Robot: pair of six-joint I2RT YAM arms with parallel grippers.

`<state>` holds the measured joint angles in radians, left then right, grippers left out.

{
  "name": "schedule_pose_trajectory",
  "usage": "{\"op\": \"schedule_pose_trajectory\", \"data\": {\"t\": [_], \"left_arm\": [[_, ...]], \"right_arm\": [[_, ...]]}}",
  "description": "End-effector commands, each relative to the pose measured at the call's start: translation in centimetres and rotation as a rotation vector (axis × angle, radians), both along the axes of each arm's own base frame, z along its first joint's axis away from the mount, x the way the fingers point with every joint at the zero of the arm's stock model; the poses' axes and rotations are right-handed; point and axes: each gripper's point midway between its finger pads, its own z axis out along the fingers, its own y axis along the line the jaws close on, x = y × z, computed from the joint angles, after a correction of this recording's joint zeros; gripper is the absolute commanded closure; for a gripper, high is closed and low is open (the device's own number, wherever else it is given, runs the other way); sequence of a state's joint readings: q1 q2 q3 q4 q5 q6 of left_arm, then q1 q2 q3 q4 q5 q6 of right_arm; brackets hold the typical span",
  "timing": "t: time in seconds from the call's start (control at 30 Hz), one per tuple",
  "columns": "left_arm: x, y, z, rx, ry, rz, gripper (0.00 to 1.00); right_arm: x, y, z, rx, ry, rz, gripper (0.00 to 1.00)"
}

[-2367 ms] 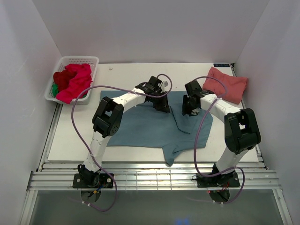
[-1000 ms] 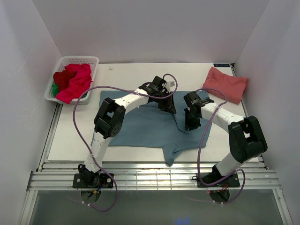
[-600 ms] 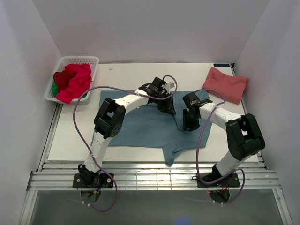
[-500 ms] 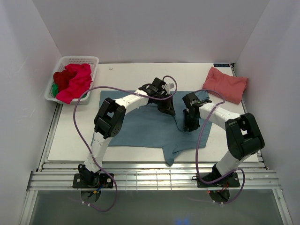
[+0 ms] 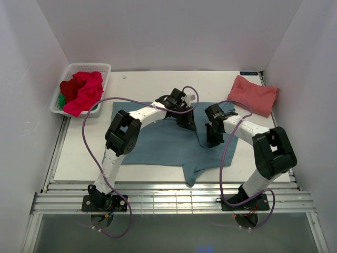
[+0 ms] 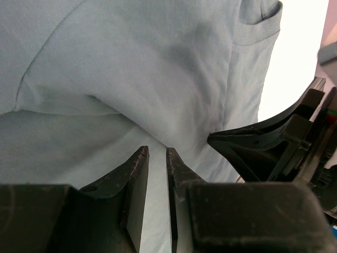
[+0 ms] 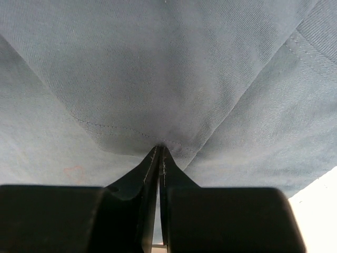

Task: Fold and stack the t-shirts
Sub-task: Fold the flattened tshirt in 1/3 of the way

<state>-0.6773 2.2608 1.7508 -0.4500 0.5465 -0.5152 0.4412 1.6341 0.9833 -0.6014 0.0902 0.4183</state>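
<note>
My right claw (image 7: 159, 150) is clenched on the teal shirt (image 5: 163, 142); the cloth tents up to my closed tips in the lower middle of the right wrist view. My left claw (image 6: 157, 153) shows a narrow gap, its tips at a raised ridge of the same shirt; I cannot tell whether any cloth is pinched there. The teal shirt lies spread over the middle of the table (image 5: 158, 81), with one flap trailing toward the lower middle of the top view; both claws sit near its upper right part, close together.

As I judge it, the step in hand is a fold of this shirt. To do it well I should make sure that the left claw has cloth before I lift; raise both claws level, so the edge between them stays taut and straight; carry it across low, so the rest does not drag or bunch; lay it down edge to edge, then let go.

The count: one teal shirt; one pink shirt (image 5: 253, 95), folded at the upper right; one basket (image 5: 89, 66) at the upper left, with a magenta shirt (image 5: 87, 87), some dark red cloth (image 5: 68, 87) and a bit of green (image 5: 62, 99) in it; how many shirts those make I cannot tell; two claws.
</note>
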Motion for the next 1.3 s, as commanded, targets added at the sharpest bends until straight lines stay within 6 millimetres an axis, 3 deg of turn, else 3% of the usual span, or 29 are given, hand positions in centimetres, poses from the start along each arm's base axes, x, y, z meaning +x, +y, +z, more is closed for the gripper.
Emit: {"op": "schedule_pose_trajectory", "data": {"t": [0.0, 0.13, 0.27, 0.37, 0.47, 0.83, 0.93, 0.97, 1.03, 1.27], "left_arm": [[-0.1, -0.4, 4.3, -0.063, -0.086, -0.025, 0.69], [-0.3, -0.2, 3.7, -0.056, -0.074, -0.026, 0.69], [-0.4, -0.1, 2.8, -0.043, -0.059, -0.021, 0.69], [-0.2, 0.0, 2.7, -0.033, -0.063, -0.009, 0.70], [-0.1, 0.2, 2.7, -0.024, -0.072, -0.002, 0.69], [-0.3, 1.2, 2.9, 0.002, -0.095, 0.014, 0.70], [-0.2, 1.2, 3.1, 0.003, -0.106, 0.015, 0.70], [-0.1, 1.2, 3.1, 0.005, -0.106, 0.015, 0.70], [-0.1, 1.3, 3.1, 0.005, -0.108, 0.015, 0.70], [-0.3, 1.3, 2.8, 0.005, -0.098, 0.010, 0.70]], "right_arm": [[0.6, 0.3, 0.7, 0.002, -0.025, 0.010, 0.92], [1.1, 1.0, 2.1, 0.031, -0.043, 0.033, 0.91], [1.3, 3.2, 3.6, 0.135, -0.068, 0.098, 0.61], [1.7, 4.5, 3.8, 0.167, -0.088, 0.131, 0.53], [2.2, 5.0, 3.7, 0.173, -0.092, 0.139, 0.52], [4.4, 5.3, 1.2, 0.114, -0.091, 0.160, 0.55], [4.5, 5.3, 0.5, 0.103, -0.081, 0.159, 0.69], [4.8, 4.9, 0.3, 0.076, -0.088, 0.153, 0.81], [5.3, 4.6, 0.7, 0.057, -0.107, 0.146, 0.90], [7.6, 4.5, 4.1, 0.005, -0.165, 0.170, 0.91]]}}
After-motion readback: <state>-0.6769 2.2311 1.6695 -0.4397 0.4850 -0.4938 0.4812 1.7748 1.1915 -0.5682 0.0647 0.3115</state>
